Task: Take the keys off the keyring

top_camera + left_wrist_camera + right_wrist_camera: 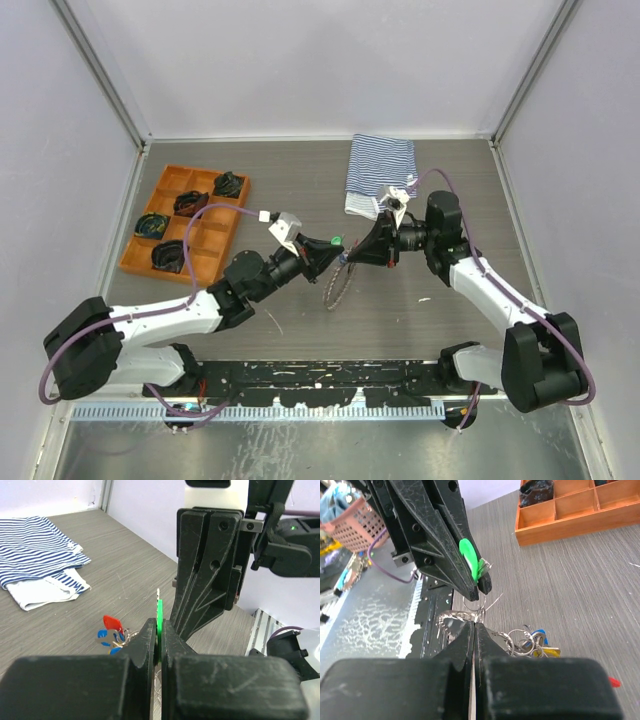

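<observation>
My left gripper (pixel 336 246) is shut on a green-headed key (pixel 335 239), held above the table's middle; the key's edge shows between its jaws in the left wrist view (pixel 159 615). My right gripper (pixel 351 258) faces it tip to tip and is shut on the keyring (pixel 479 613), a small metal ring. The grey braided cord (pixel 335 286) hangs from it to the table. Red and blue keys (pixel 111 632) dangle on small rings beside my left jaws. Blue and yellow keys (pixel 540 645) hang by my right jaws. The green key (pixel 468 558) also shows in the right wrist view.
An orange compartment tray (pixel 172 250) with dark bundles stands at the left. A striped blue-white cloth (pixel 380 172) lies at the back, behind the right arm. A black rail (pixel 320 385) runs along the near edge.
</observation>
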